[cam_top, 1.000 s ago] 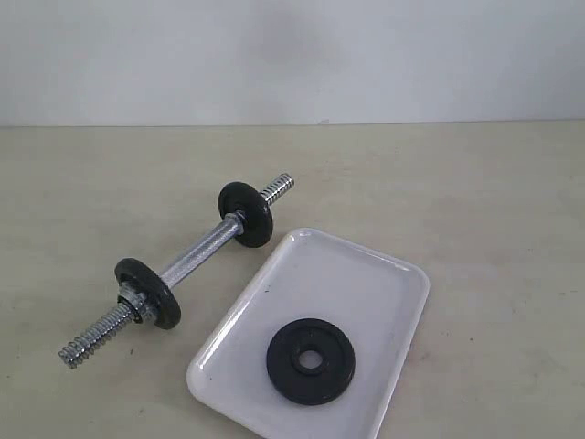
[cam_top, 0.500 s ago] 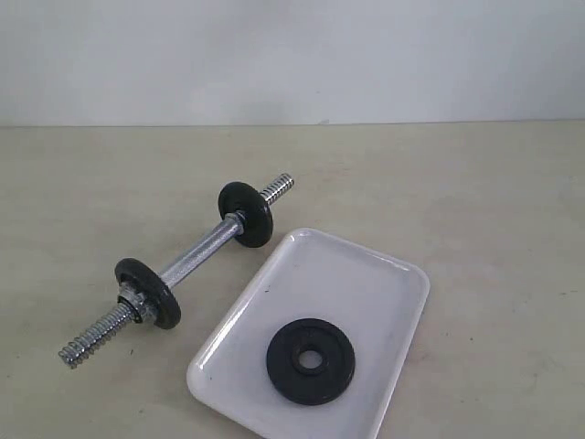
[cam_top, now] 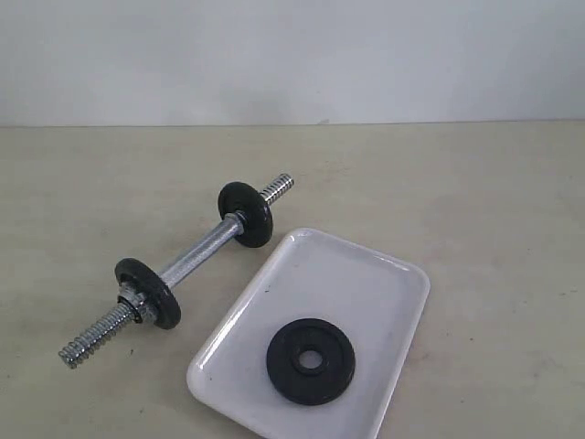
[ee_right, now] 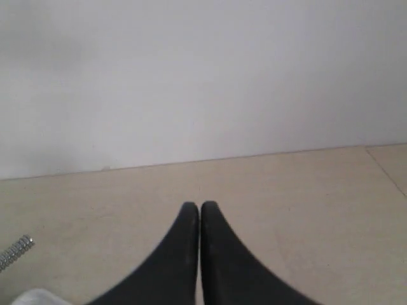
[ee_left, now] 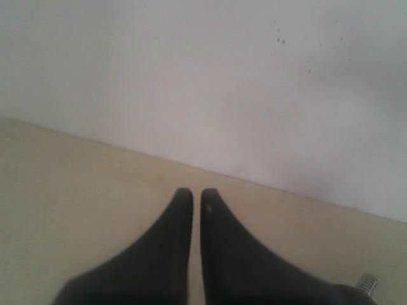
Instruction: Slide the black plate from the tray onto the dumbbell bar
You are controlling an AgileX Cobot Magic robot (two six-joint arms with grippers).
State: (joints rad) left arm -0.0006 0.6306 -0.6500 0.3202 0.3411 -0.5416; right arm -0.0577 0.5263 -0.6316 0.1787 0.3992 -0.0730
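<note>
A: Where's the black plate (cam_top: 311, 360)?
B: Flat in the near end of the tray (cam_top: 356, 274), just right of the dumbbell bar (cam_top: 196, 255) lying on the bench (cam_top: 494, 229).
A: And the claws?
B: Both the left claw (ee_left: 196, 192) and the right claw (ee_right: 199, 206) are pinched closed, gripping nothing.

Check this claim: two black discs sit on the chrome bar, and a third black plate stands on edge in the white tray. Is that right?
No. The black plate lies flat in the tray, not on edge, as the exterior view shows. The rest holds: the far disc and the near disc sit on the dumbbell bar.
</note>
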